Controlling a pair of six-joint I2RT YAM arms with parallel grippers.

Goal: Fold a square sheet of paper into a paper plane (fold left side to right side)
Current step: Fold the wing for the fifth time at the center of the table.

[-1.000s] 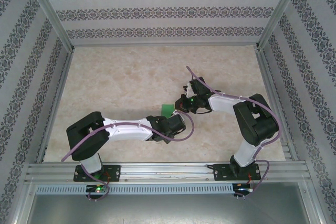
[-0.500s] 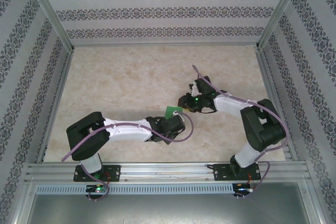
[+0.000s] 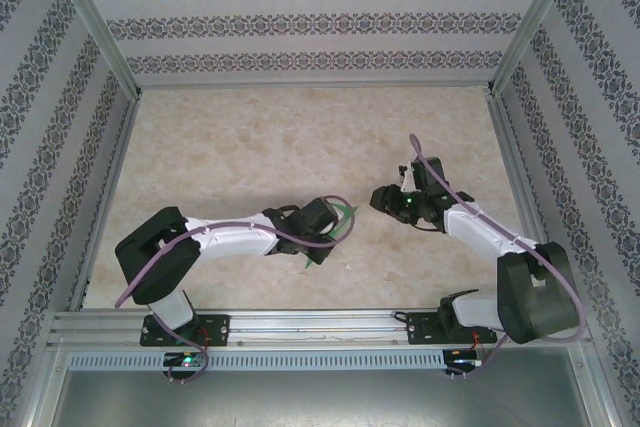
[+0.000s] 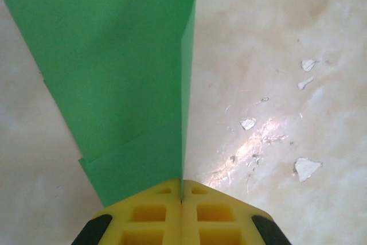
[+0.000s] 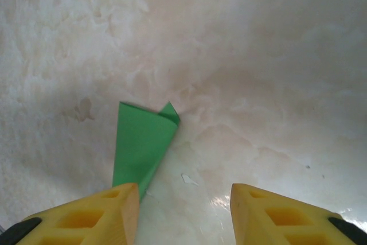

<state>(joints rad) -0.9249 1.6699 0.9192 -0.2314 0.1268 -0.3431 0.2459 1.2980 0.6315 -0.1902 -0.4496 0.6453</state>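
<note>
Now | left gripper (image 4: 182, 199) clenched on the paper plane (image 4: 114, 55) at its crease edge, probably to hold the layers together | right gripper (image 5: 183, 199) jaws apart, empty, near the plane, not touching it

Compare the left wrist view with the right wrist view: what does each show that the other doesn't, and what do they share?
Left wrist adds the left gripper, yellow fingers shut on the folded green paper, whose layered edges step near the grip. Right wrist adds the right gripper, open with nothing between its fingers, and the paper's bent far corner. Both show the green paper and the marbled table.
</note>
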